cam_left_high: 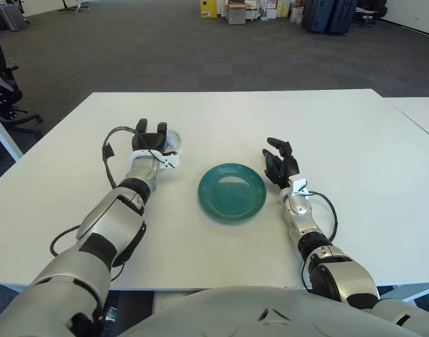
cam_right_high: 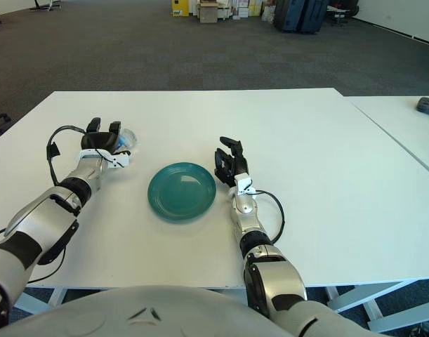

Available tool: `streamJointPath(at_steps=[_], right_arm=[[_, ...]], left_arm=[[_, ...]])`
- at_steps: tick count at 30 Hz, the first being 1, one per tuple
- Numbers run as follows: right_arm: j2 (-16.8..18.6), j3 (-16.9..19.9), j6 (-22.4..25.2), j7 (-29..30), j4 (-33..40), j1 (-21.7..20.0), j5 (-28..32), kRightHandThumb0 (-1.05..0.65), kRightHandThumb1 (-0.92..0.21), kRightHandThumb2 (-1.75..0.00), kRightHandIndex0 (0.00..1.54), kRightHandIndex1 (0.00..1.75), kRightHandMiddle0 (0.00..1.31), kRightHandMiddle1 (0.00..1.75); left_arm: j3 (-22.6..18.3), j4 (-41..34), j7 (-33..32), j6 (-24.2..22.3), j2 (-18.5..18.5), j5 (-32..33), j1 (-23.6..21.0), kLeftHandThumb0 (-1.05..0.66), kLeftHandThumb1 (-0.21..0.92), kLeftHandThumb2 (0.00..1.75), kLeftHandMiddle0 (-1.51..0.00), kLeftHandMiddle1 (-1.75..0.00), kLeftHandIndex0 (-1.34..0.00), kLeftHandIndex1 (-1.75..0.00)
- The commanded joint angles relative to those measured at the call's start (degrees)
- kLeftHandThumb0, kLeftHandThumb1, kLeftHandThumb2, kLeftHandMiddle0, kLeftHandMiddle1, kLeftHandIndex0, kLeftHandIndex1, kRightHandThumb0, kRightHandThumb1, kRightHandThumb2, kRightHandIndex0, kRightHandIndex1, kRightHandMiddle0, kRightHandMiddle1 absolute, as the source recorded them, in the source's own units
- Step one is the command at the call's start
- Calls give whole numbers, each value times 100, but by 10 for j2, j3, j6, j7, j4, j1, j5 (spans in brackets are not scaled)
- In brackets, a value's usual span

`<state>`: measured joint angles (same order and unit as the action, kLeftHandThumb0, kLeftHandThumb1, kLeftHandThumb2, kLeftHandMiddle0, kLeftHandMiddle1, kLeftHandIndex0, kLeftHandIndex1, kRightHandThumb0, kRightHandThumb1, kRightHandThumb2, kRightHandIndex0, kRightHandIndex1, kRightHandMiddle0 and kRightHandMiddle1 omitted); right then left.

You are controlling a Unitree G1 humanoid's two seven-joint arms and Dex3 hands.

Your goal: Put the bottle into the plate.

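A white table [cam_left_high: 221, 116] fills most of the frame, with dark carpet stretching away behind it. Near the middle of the frame, a little below centre, sits a teal plate [cam_left_high: 232, 191], round and shallow, with nothing in it.

Left of the plate and slightly higher in the frame, the left hand [cam_left_high: 150, 139] is at a small clear bottle [cam_left_high: 172, 140]. Its dark fingers [cam_right_high: 102, 127] are spread open beside the bottle, which peeks out pale and glassy on the hand's right side. Whether the bottle is lifted or touching the table, I can't tell from here. The bottle is apart from the plate, with bare tabletop between them.

The right hand [cam_left_high: 279, 167] shows just right of the plate, close to its rim, fingers loosely bent and holding nothing.

At the far right edge a second white table [cam_right_high: 404, 119] adjoins, carrying a dark object [cam_right_high: 428, 106].
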<state>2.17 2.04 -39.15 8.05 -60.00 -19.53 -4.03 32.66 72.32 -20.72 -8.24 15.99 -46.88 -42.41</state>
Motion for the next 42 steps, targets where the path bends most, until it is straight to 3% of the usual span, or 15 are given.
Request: streamJointPath(at_steps=[1, 17, 23, 33, 42], right_arm=[[-7, 0, 20, 2, -28, 39, -5, -67, -92, -70, 53, 1, 8, 94], [-9, 6, 13, -21, -25, 44, 5, -64, -92, -69, 54, 1, 12, 94], [-8, 10, 14, -26, -22, 47, 9, -64, -92, -69, 54, 1, 11, 92], [-6, 15, 9, -35, -12, 54, 16, -62, -92, -66, 54, 1, 12, 91], [-4, 18, 8, -44, 0, 63, 20, -62, -92, -64, 56, 2, 12, 91]], left_arm=[[2, 3, 7, -6, 2, 5, -22, -105, 92, 81, 0, 0, 0, -13], [-14, 20, 20, 4, 10, 37, -26, -105, 92, 76, -6, -2, 0, -15], [-24, 25, 31, 12, 9, 54, -26, -105, 92, 73, -12, -3, 0, -20], [-38, 32, 61, 13, 1, 79, -22, -105, 92, 71, -29, -4, 0, -50], [-42, 41, 87, 8, -9, 92, -15, -105, 92, 63, -35, -4, 0, -49]])
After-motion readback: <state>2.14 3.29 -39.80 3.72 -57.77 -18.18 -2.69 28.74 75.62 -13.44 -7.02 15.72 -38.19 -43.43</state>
